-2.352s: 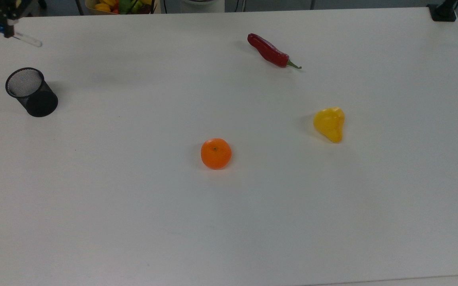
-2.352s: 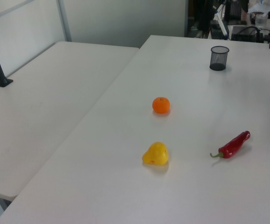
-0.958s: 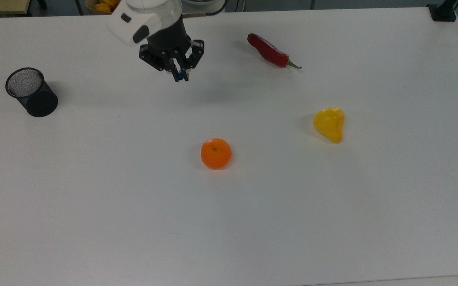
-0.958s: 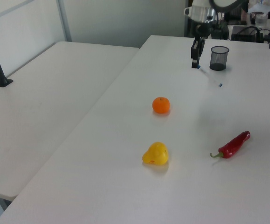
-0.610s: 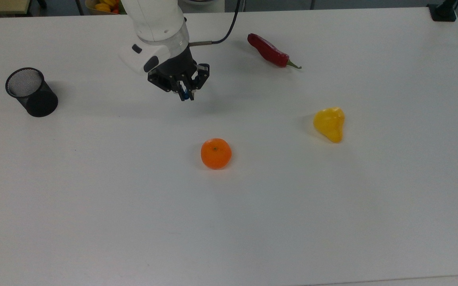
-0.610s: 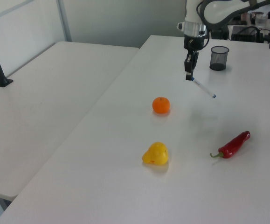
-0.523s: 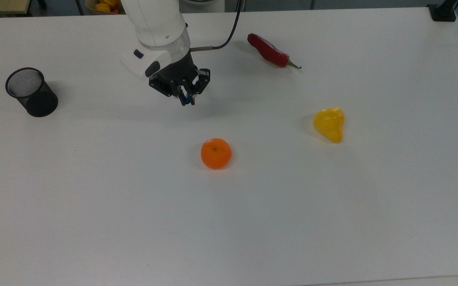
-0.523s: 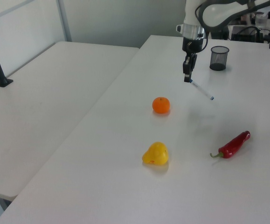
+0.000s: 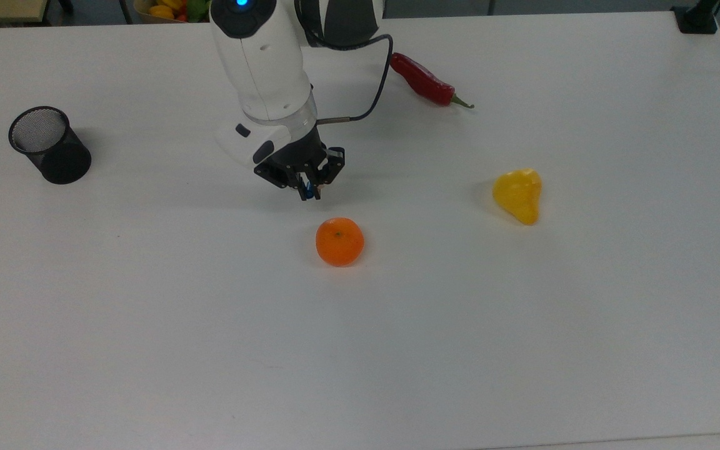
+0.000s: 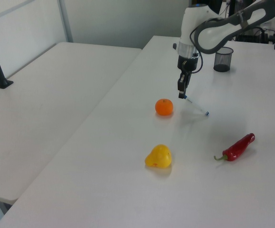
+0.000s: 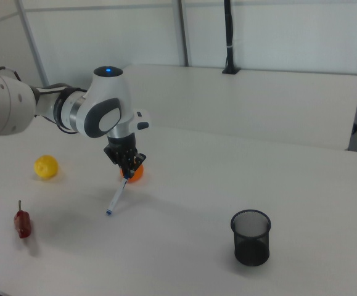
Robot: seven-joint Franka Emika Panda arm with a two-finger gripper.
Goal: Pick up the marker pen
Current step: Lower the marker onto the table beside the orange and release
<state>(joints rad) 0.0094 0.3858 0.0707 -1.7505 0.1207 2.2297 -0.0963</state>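
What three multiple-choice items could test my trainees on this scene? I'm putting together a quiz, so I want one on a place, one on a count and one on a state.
1. In the top view, where is the mesh cup?
A. Far left of the table
B. Beside the orange
C. Under the arm

2. How many pieces of produce lie on the table?
A. One
B. Three
C. Five

3. What is the state of the marker pen?
A. Lying flat
B. Standing in the cup
C. Held slanting, its lower tip close to the table

Answers:
1. A, the cup stands alone near the top view's left edge.
2. B, there is an orange, a red chili and a yellow fruit.
3. C, the gripper has its jaws shut on the pen's upper end, and the barrel hangs at an angle.
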